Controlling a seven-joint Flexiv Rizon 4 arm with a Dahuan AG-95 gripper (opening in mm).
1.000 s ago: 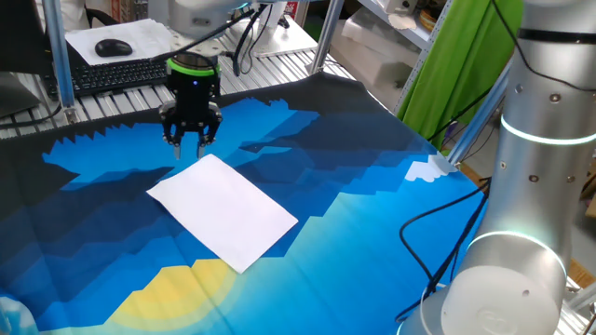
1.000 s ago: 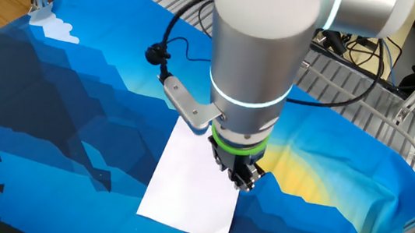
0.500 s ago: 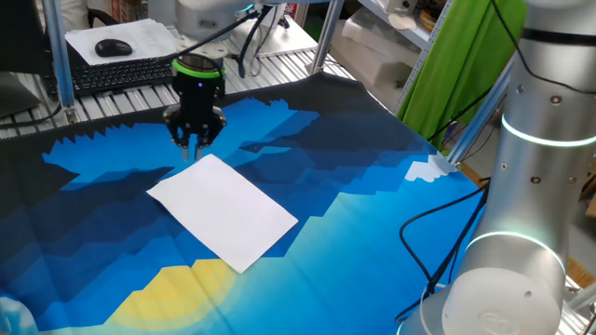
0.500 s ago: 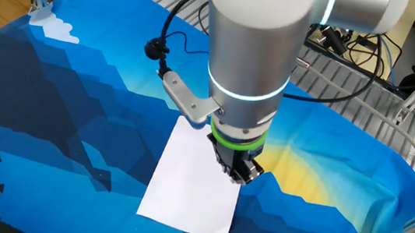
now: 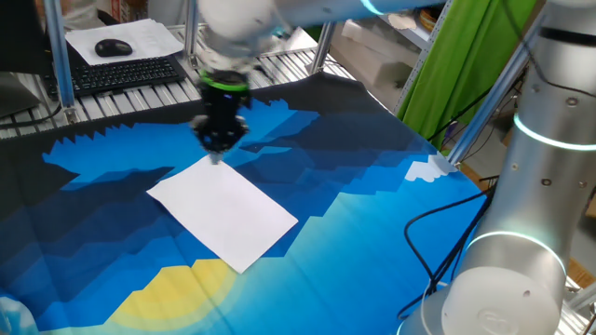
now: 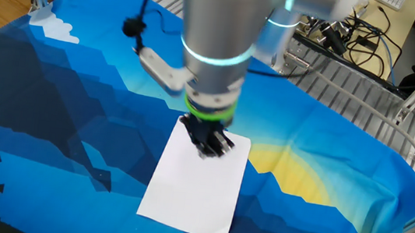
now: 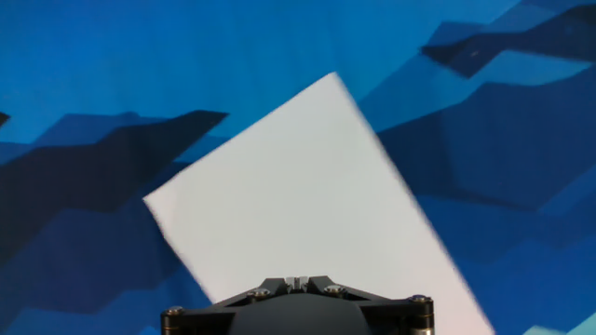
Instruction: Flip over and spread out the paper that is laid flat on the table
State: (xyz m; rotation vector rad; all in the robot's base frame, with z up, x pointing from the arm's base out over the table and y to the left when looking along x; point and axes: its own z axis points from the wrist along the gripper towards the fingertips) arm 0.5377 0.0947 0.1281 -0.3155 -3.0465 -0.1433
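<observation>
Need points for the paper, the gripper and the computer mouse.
paper (image 5: 228, 214): one fixed view, middle of the sheet.
gripper (image 5: 217, 151): one fixed view, at the fingertips over the paper's far corner.
computer mouse (image 5: 113, 46): one fixed view, top of its black body.

From my remote seat the arm (image 6: 226, 24) is all chunky silver-grey cylinders with a brushed metal look, and there's a glowing pale cyan light ring wrapped round each fat joint. Its wrist ends in a bright green band, then a small black gripper (image 6: 206, 140). A flat grey bracket sticks off the side near the wrist with a black cable looping up from it. The base column (image 5: 549, 140) in one fixed view shows small dark screws. In the hand view I just get a black housing edge with little bolts.
</observation>
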